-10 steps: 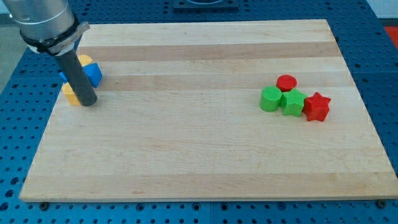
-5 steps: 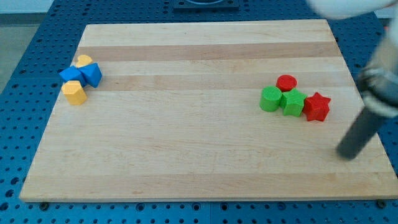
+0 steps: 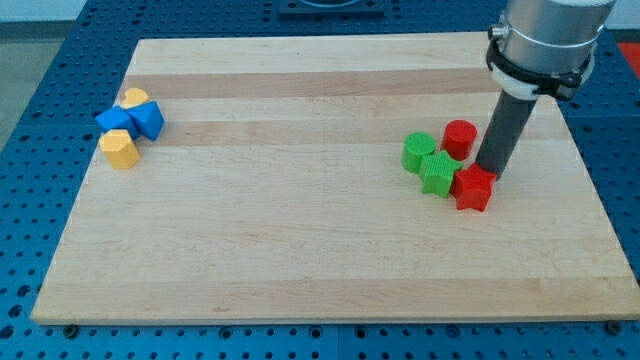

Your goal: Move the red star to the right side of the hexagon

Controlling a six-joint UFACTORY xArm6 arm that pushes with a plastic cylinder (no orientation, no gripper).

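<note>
1. The rod's tip [image 3: 491, 170] touches the far edge of the red star [image 3: 474, 187], right of the counter's [image 3: 300, 260] middle.
2. No pincer here, only the bare rod.
3. The star touches a green block [image 3: 438, 172] on its left; another green block [image 3: 419, 151] and a red cylinder [image 3: 460, 137] sit just beyond.
4. Far left, two blue blocks [image 3: 133, 119] and two yellow blocks [image 3: 120, 148] cluster; shapes unclear.
</note>
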